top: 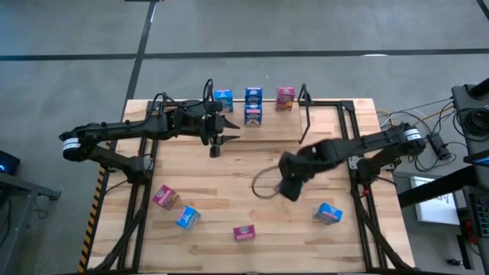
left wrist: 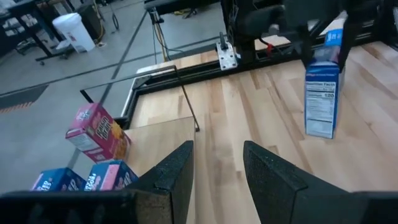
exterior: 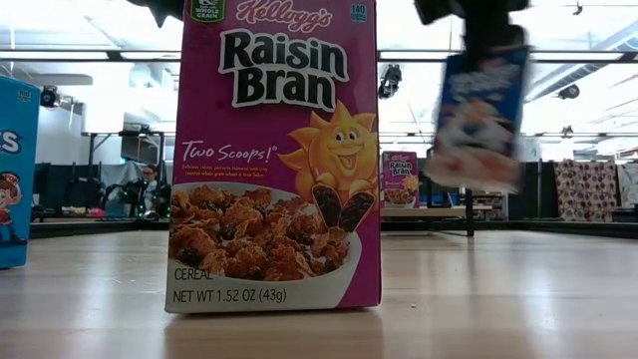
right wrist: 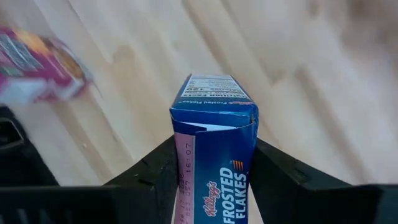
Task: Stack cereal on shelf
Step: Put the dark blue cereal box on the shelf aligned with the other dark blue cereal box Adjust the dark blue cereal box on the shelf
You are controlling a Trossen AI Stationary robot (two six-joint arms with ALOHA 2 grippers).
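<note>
My right gripper hovers over the middle of the table, shut on a blue Frosted Flakes box; the box also shows in the low view and the left wrist view. My left gripper is open and empty, just in front of the shelf at the far edge. Blue boxes and a pink box stand on the shelf. Loose boxes lie on the near half: pink, blue, pink, blue. My right gripper pinches the blue box between its two fingers, one on each side of its upper part, coming from above and pointing down. The box hangs below the fingers, nearly upright and lifted clear of the table.
A Raisin Bran box stands close before the low camera, with a blue box at the left edge. Black tube frames run along both table sides. A bare strip of wood lies between the shelf and the loose boxes.
</note>
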